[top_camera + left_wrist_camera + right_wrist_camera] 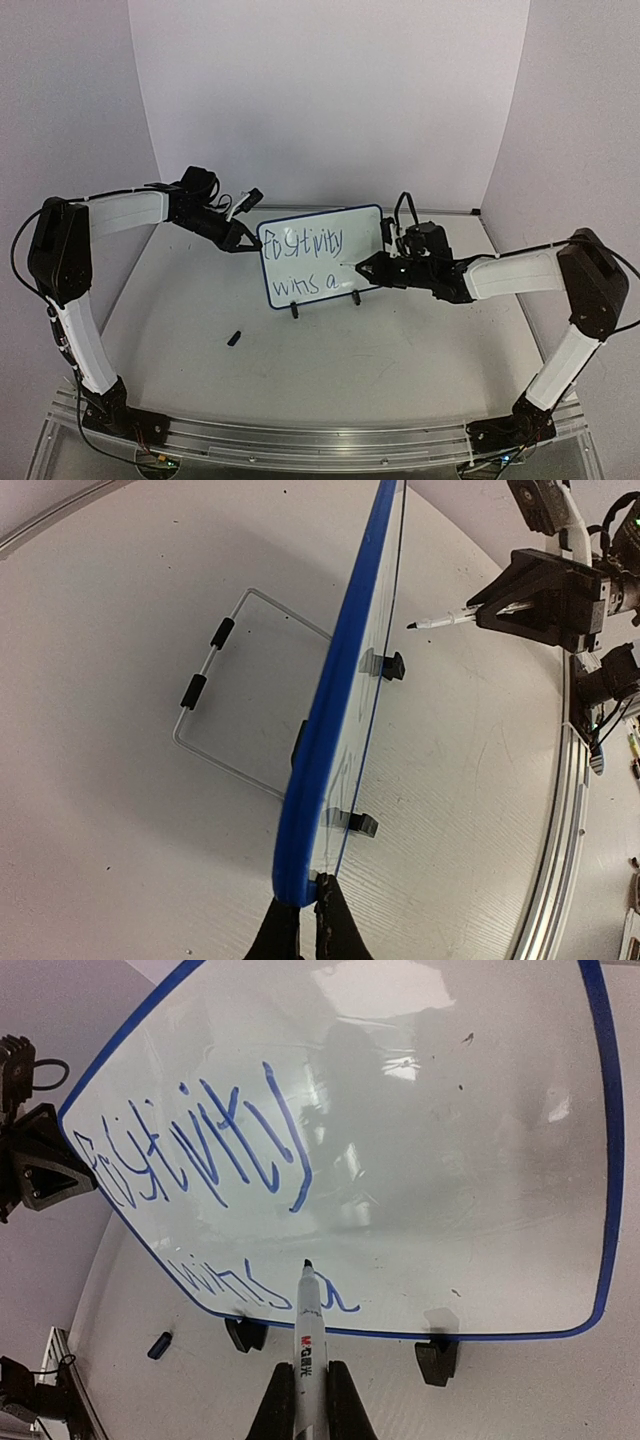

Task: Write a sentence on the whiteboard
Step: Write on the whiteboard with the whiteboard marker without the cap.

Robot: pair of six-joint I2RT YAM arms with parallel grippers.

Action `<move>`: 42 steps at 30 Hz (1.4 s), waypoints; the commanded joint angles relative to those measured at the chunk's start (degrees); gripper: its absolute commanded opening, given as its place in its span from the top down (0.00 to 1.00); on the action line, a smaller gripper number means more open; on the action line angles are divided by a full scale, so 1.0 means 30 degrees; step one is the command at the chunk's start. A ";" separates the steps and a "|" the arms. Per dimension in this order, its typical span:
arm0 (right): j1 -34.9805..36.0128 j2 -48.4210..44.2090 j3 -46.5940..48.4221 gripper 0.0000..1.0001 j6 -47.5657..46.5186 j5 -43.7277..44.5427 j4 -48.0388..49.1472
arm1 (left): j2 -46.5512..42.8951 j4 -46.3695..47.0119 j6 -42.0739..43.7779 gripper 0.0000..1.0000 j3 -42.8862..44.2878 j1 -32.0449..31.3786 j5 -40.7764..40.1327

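Note:
The whiteboard (355, 240) stands upright on two black clip feet (436, 1360) at mid-table. It carries the sentence (303, 243) in blue marker: "Positivity" above "wins a" (255, 1295). My left gripper (250, 247) is shut on the board's left edge and pinches the blue frame (340, 700) in the left wrist view (305, 915). My right gripper (372, 268) is shut on a white marker (307, 1330). The marker's tip sits at the board face just above the "a". I cannot tell whether it touches.
A small dark marker cap (234, 338) lies on the table in front of the board, left of centre. It also shows in the right wrist view (158, 1344). A wire stand (215, 660) lies flat behind the board. White walls close in the back and sides.

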 commanded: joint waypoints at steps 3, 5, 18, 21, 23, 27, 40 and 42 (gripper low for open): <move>-0.0070 0.0972 0.1105 1.00 -0.0293 0.0363 0.0055 | -0.0442 -0.0497 0.0899 1.00 0.0514 -0.0131 -0.0916; -0.0081 0.1182 0.1218 1.00 -0.0309 0.0443 0.0056 | -0.0441 -0.0492 0.0901 1.00 0.0500 -0.0130 -0.0914; -0.0113 0.1940 0.1073 1.00 -0.0324 0.0647 -0.0229 | -0.0499 -0.0517 0.0892 1.00 0.0514 -0.0130 -0.0914; -0.0093 0.1972 0.0613 1.00 -0.0210 0.0528 -0.0237 | -0.0522 -0.0500 0.0894 1.00 0.0507 -0.0145 -0.0887; -0.0079 0.2009 0.0323 1.00 -0.0087 0.0430 -0.0237 | -0.0530 -0.0500 0.0885 1.00 0.0513 -0.0148 -0.0877; -0.0080 0.2255 -0.0095 1.00 0.0146 0.0266 -0.0237 | -0.0533 -0.0527 0.0887 1.00 0.0526 -0.0159 -0.0858; -0.0083 0.1093 -0.0372 1.00 0.0115 0.1061 -0.0439 | -0.0647 -0.0528 0.0896 1.00 0.0484 -0.0159 -0.0879; -0.0074 0.0518 -0.0284 1.00 0.0006 0.1134 -0.0712 | -0.0672 -0.0541 0.0895 1.00 0.0484 -0.0159 -0.0887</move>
